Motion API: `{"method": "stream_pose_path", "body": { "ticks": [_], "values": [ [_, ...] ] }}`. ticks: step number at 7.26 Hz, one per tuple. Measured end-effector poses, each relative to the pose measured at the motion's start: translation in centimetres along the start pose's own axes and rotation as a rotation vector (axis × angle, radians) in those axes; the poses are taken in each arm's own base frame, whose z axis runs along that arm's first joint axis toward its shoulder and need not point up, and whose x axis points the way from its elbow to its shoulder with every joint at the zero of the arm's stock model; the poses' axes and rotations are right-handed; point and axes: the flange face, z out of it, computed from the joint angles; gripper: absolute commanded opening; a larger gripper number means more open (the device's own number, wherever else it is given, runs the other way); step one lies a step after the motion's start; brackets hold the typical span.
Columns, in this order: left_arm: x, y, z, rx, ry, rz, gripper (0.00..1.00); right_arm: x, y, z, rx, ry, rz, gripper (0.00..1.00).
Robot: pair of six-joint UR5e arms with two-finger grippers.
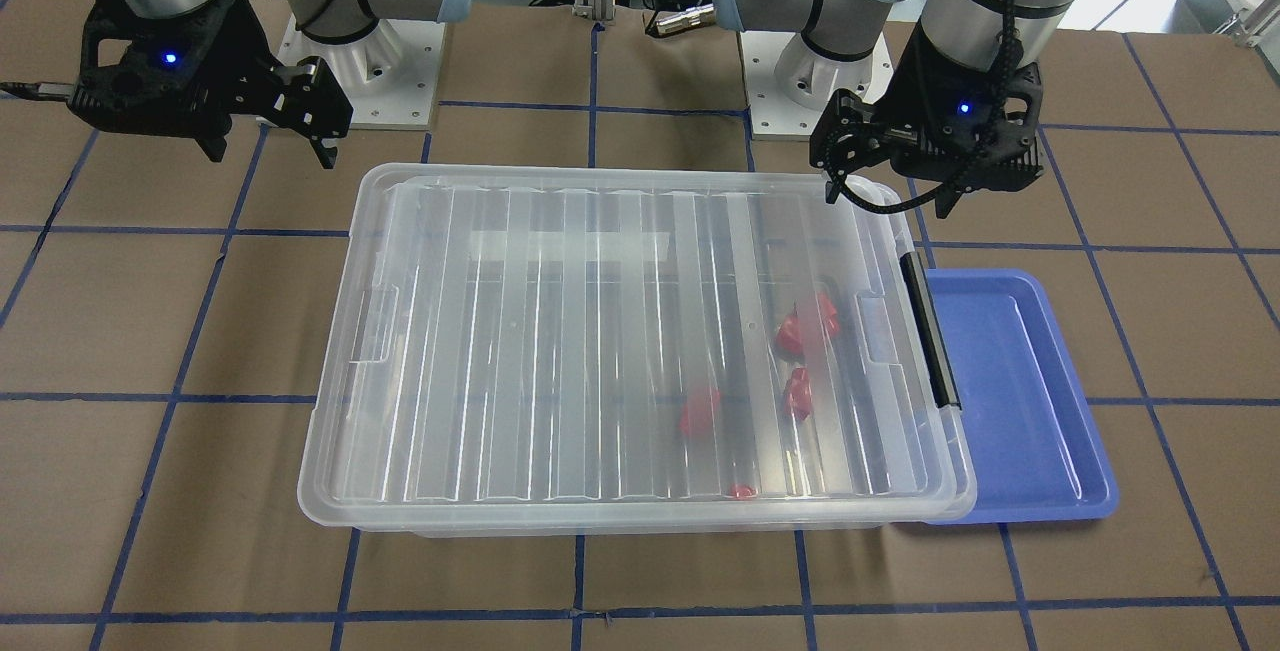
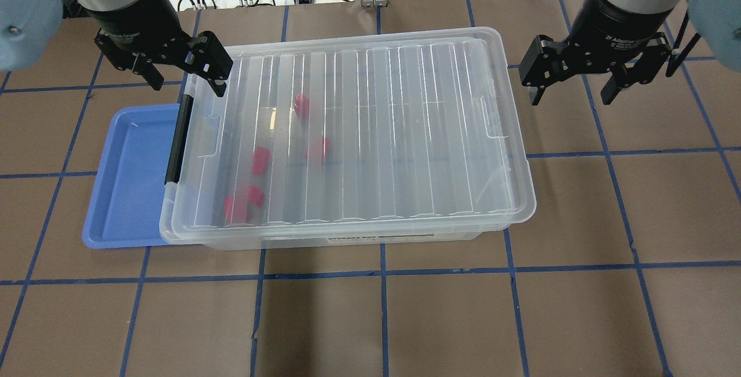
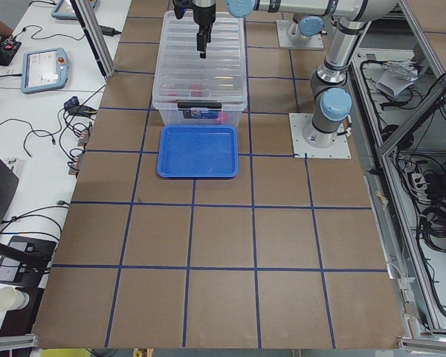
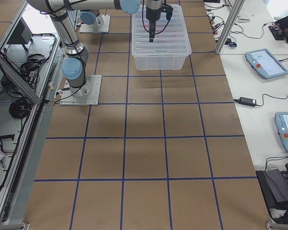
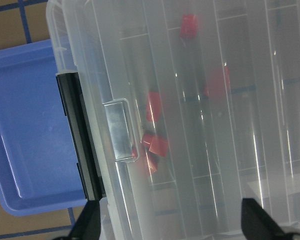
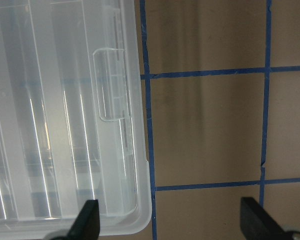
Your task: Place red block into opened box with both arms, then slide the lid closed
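Flagging risk: left pincer [image 2: 188, 79], jaws spread and empty, hovers at the latch-end corner of the lid [image 2: 370, 134]; dropping there could clip the rim and skew it, or shove the box [image 2: 405, 235]. Several red blocks [image 2: 260, 160] lie inside, under the lid, just right of it. Far end: right pincer [image 2: 570, 90], also spread and empty, hangs clear above the surface [image 2: 579, 203].

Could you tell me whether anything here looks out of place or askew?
Nothing stands out: the lid lies flat on the box, the red blocks are inside it, and the blue tray sits squarely at the latch end.
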Motion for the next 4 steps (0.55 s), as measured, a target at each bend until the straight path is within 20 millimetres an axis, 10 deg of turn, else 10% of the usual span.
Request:
{"method": "stream_pose_path", "body": {
  "ticks": [4],
  "values": [
    [-0.02,-0.28,0.18,-0.006,0.0,0.003,1.0,-0.11,0.02,-0.04,0.002,0.003,-0.004,1.0]
  ]
}}
